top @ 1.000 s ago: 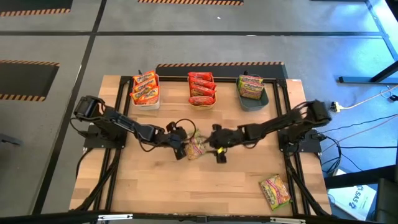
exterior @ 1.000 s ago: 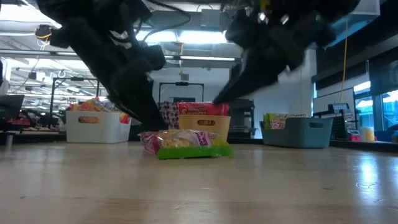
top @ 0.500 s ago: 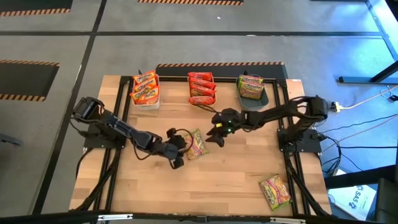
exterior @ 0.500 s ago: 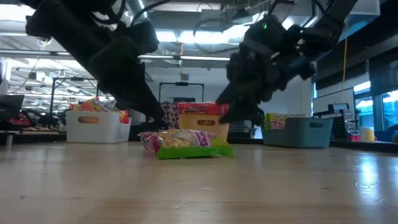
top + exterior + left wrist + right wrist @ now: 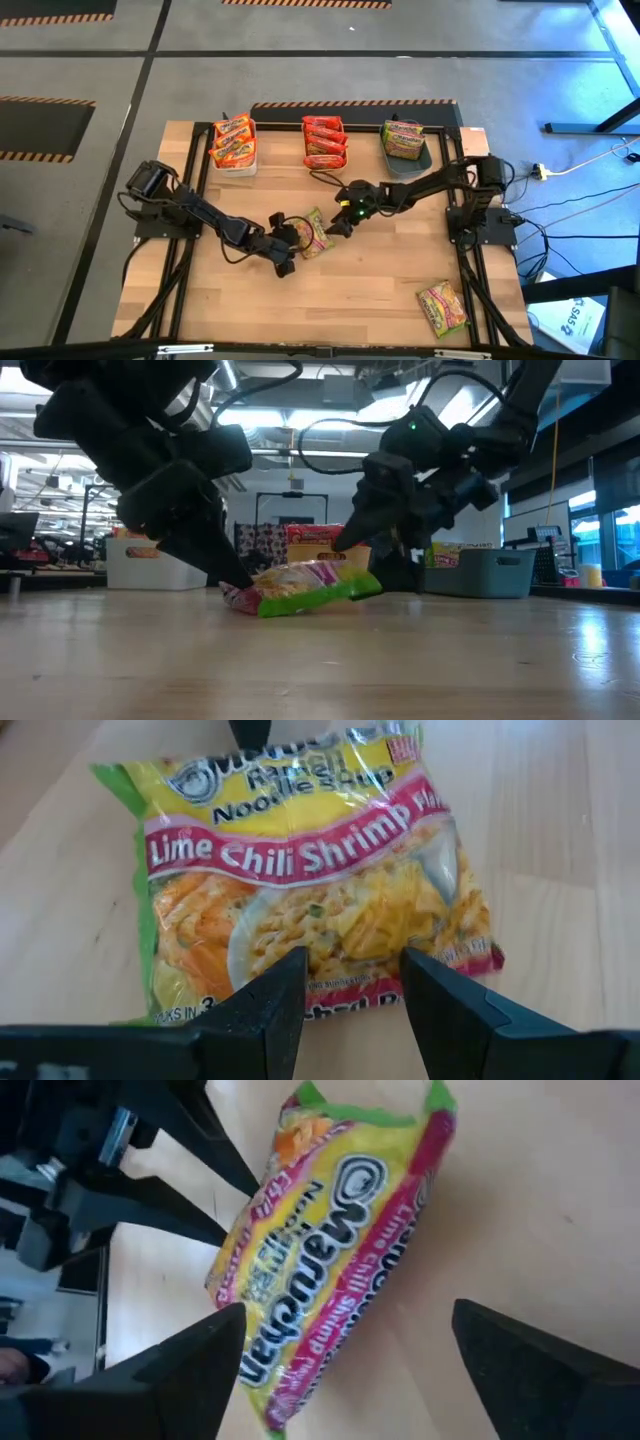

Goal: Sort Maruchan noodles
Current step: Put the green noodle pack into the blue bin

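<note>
A green-yellow Maruchan noodles packet (image 5: 316, 236), labelled Lime Chili Shrimp, lies mid-table between both grippers. My left gripper (image 5: 350, 970) is open at the packet's edge on the table's left side. My right gripper (image 5: 350, 1315) stands wide open just past the packet's other side (image 5: 365, 584), which is raised off the wood. I cannot tell whether the right gripper touches it. A second green-yellow packet (image 5: 442, 307) lies flat near the table's front right corner. My left gripper bears with its two open fingertips (image 5: 285, 985) on the packet's long red-edged side (image 5: 350, 1005), coming slanting down from the table's left. Nothing is pinched between the fingers. That side (image 5: 240, 596) stays on the table while the packet tilts up toward its far side.
Along the far edge stand a white bin (image 5: 233, 152) of orange packets, an orange bin (image 5: 325, 146) of red packets and a grey-blue bin (image 5: 406, 150) of green-yellow ones. Bare wood lies toward the near edge.
My right gripper has swung from the packet's near side toward the far edge, rolled, and dropped back beside the packet's right side. My left gripper has crept toward the near edge and lower. The packet, flat before, now tilts with its right side raised.
</note>
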Controlling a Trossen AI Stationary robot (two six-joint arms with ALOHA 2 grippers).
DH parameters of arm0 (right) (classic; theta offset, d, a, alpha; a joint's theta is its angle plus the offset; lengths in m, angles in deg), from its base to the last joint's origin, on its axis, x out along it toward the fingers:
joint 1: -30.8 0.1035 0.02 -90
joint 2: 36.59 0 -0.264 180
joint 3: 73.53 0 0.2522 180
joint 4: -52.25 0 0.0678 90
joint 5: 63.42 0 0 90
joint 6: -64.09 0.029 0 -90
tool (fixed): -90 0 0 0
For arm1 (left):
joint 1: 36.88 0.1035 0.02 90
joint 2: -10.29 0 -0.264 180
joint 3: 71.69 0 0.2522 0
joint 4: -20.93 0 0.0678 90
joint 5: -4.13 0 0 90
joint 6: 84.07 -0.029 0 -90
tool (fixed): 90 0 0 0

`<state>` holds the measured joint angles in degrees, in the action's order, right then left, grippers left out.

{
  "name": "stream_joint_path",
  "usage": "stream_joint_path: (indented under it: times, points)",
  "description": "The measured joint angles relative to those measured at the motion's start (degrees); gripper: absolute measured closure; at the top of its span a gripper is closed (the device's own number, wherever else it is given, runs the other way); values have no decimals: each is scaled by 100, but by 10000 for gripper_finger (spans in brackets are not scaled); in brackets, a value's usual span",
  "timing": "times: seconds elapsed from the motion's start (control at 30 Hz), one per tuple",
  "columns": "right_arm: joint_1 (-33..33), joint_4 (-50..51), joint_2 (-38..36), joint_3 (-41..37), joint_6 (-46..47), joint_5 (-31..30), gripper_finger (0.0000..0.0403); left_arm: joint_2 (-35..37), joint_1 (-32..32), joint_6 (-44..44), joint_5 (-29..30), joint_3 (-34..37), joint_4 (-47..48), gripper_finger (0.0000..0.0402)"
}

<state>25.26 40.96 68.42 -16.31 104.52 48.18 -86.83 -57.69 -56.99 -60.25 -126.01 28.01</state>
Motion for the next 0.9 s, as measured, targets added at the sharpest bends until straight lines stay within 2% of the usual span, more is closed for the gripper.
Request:
stream_joint_path:
  times: [0.37, 0.63, 0.9]
  points:
    - [114, -899, 497, 21, 754, -48, 57, -2, -4, -25, 65, 4, -25, 243]
    - [307, -510, 772, 537, 801, -255, 56, -6, 5, -27, 102, 8, -89, 243]
    - [414, -457, 1129, 1058, 822, 1, 56, -11, 3, -27, 130, 11, -172, 243]
